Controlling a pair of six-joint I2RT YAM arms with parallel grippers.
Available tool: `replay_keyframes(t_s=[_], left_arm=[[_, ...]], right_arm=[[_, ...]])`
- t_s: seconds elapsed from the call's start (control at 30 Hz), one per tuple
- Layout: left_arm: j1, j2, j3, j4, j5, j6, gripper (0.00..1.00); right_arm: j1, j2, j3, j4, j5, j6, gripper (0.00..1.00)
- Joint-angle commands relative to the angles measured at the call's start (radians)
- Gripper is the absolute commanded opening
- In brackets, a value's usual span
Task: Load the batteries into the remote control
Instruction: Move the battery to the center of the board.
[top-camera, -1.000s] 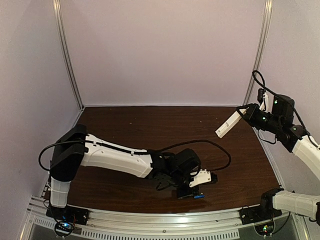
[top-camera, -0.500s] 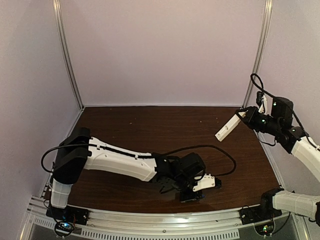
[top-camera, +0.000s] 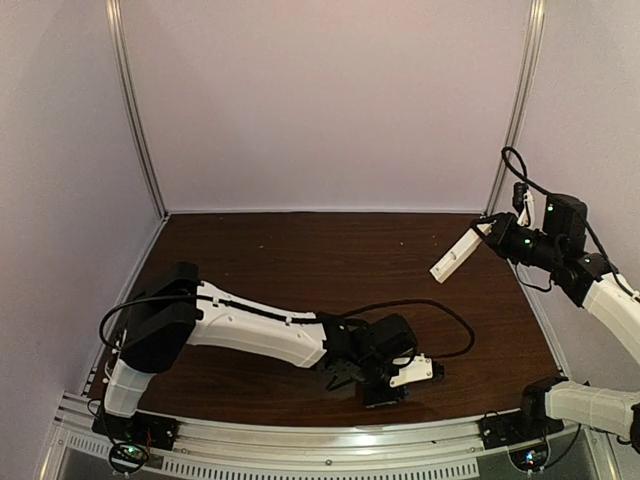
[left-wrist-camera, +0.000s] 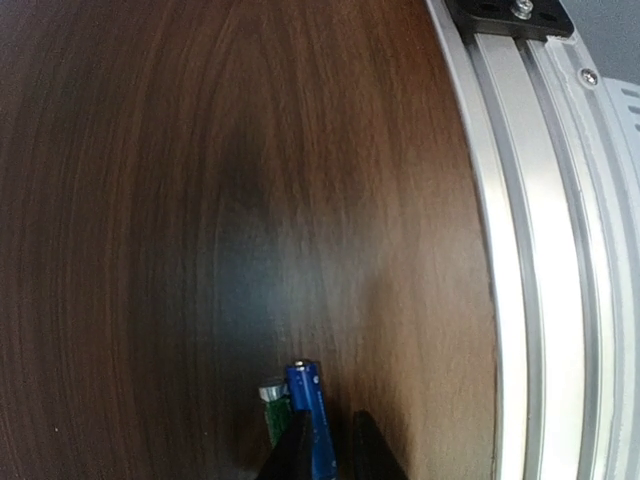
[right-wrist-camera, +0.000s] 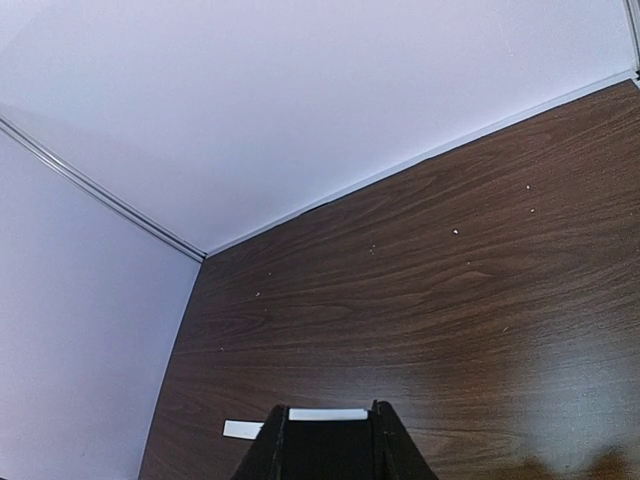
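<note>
Two batteries lie side by side on the dark wooden table near its front edge, a blue one (left-wrist-camera: 312, 410) and a green one (left-wrist-camera: 272, 408). My left gripper (left-wrist-camera: 330, 445) (top-camera: 386, 396) is low over them. The blue battery lies between its narrowly open jaws, against the left finger (left-wrist-camera: 292, 452), with a dark gap to the right finger. My right gripper (right-wrist-camera: 328, 422) (top-camera: 488, 230) hangs above the back right of the table, shut on the white remote control (top-camera: 455, 254). In the right wrist view only the remote's end (right-wrist-camera: 328, 413) shows.
A thin white cover strip (right-wrist-camera: 243, 429) lies flat on the table. The aluminium rail (left-wrist-camera: 540, 250) runs along the near edge, just right of the batteries. A black cable (top-camera: 450, 325) loops over the table behind the left wrist. Pale walls close in the back and sides.
The left arm has stretched further right along the front edge and its jaws have narrowed around the blue battery. The right arm settled slightly with the remote, then stayed still.
</note>
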Motion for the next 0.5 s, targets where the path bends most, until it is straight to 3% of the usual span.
replay_keyframes(t_s=[0.0,0.47], left_arm=[[0.000,0.032,0.030,-0.020,-0.029,0.013,0.15],[-0.024,0.044,0.036,-0.101,-0.103,0.056,0.07]], right_arm=[[-0.009,-0.009,-0.014,0.034,-0.021,0.010,0.00],[-0.012,0.011,-0.015,0.052,-0.031,0.014,0.00]])
